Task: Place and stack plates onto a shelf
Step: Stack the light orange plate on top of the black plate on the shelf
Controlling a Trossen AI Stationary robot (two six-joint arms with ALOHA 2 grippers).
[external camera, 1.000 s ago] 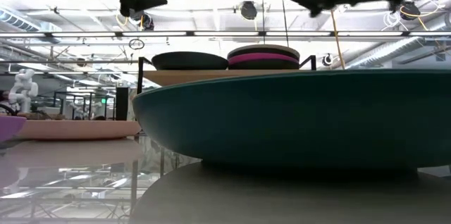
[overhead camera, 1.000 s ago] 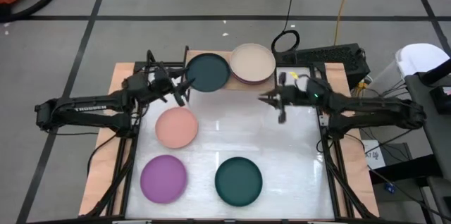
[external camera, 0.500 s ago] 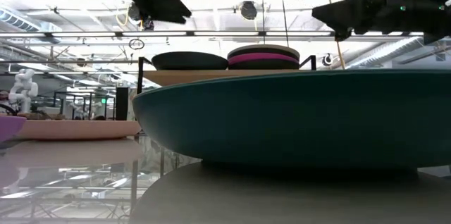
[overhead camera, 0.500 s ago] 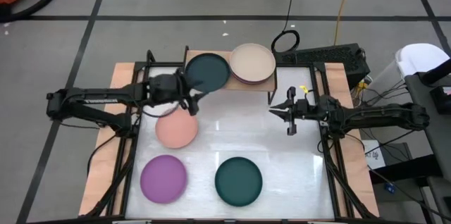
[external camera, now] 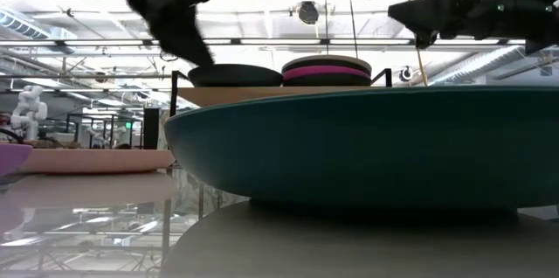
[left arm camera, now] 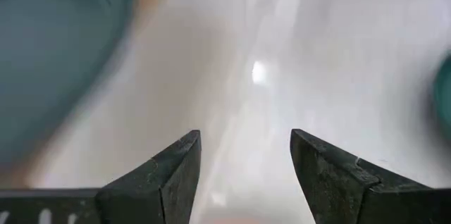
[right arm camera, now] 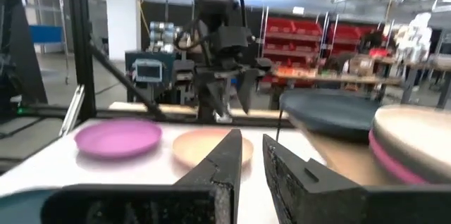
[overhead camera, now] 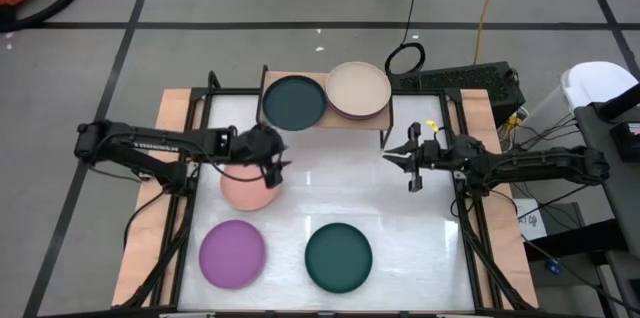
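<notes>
The wooden shelf (overhead camera: 384,119) stands at the table's far edge. On it rest a dark teal plate (overhead camera: 294,102) and a beige plate (overhead camera: 358,89), which tops a stack with magenta and purple rims (external camera: 326,72). On the table lie a salmon plate (overhead camera: 243,188), a purple plate (overhead camera: 232,253) and a teal-green plate (overhead camera: 338,256). My left gripper (overhead camera: 274,164) is open and empty above the salmon plate's far right rim. My right gripper (overhead camera: 392,155) hangs empty over the table, right of centre and near the shelf's right end. Only a narrow gap shows between its fingers (right arm camera: 251,146).
Black frame rails run along the table's left and right sides (overhead camera: 462,208). Bare white table lies between the two grippers and in front of the shelf (overhead camera: 330,178). The teal-green plate fills the low view's foreground (external camera: 367,147).
My left gripper has gone from beside the shelf's left end toward the table's near edge and right, and down, ending over the salmon plate's far right rim. My right gripper drew back a little toward the right and near edges, then kept still. No plate has moved.
</notes>
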